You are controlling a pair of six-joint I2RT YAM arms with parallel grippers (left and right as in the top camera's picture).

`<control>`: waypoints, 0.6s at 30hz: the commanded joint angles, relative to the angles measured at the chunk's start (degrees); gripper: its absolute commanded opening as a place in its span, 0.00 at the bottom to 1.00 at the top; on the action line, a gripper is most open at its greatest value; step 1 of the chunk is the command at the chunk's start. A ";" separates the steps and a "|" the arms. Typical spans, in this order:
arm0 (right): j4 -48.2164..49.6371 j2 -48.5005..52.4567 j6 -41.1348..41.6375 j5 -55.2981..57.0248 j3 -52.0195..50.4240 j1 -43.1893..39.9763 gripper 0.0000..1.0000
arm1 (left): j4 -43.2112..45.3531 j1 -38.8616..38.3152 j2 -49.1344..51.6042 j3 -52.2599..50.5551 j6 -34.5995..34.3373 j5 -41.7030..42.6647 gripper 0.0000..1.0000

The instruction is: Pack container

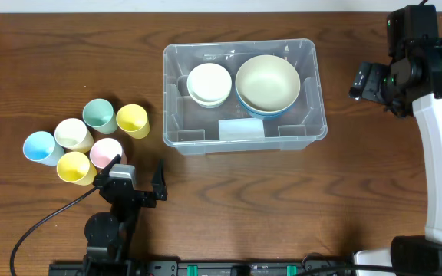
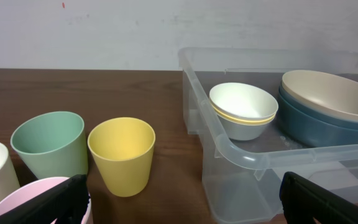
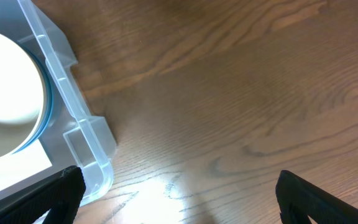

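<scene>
The container point(image 1: 173, 107) is a big clear bin with rounded corners, a thick rolled rim and moulded ridges inside its walls. It sits on the counter point(image 1: 374, 184) about midway between the left and right edges, nearer the far edge than the near one. A pale label point(image 1: 242, 129) lies against its near wall; I cannot read anything on it. Inside, a small white bowl stack point(image 1: 209, 83) sits left of a wide cream bowl point(image 1: 267, 83), which is nested in a blue one. A yellow rim shows within the small stack, but I cannot count its bowls.

My left gripper point(image 1: 139, 162) is wide open and empty, low by the near edge, left of the container. My right gripper point(image 3: 185, 199) is open and empty too, over bare wood beside the container's right end.

Six cups point(image 1: 132, 119) cluster near the left edge. One of my left fingers covers part of the pink cup point(image 1: 106, 152) from above. My left wrist view cuts off the container's right end and most of the pink and cream cups. My right wrist view catches only one container corner. From above, one of my right fingers shows against the wood, left of the dark arm.
</scene>
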 commanded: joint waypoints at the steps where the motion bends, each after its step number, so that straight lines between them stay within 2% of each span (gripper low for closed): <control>1: -0.11 -0.09 -0.13 1.20 0.11 -0.26 0.99 | -0.70 0.24 -0.35 -1.66 1.03 -0.26 0.98; 18: -0.11 -0.09 -0.13 1.20 0.11 -0.26 0.99 | -0.17 0.22 -0.31 -1.66 0.96 -0.09 0.98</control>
